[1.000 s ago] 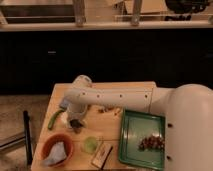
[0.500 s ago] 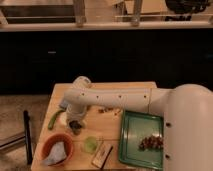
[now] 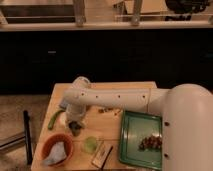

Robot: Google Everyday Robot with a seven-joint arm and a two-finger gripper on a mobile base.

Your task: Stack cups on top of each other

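A small light green cup (image 3: 91, 145) stands on the wooden table (image 3: 112, 90) near its front edge. To its left is a wider orange cup (image 3: 56, 148) with a pale crumpled thing inside. My white arm reaches from the right across the table. My gripper (image 3: 75, 128) hangs at its left end, pointing down. It is just behind and between the two cups, closer to the orange one's right rim. I see a small dark thing held in it.
A green tray (image 3: 135, 150) with dark food on it lies at the front right. A long green thing (image 3: 54, 119) lies at the table's left edge. A flat packet (image 3: 102, 156) lies at the front edge. A dark pole (image 3: 27, 135) stands left of the table.
The gripper has sunk a little toward the table front, by the orange cup. The cups and the tray have not moved.
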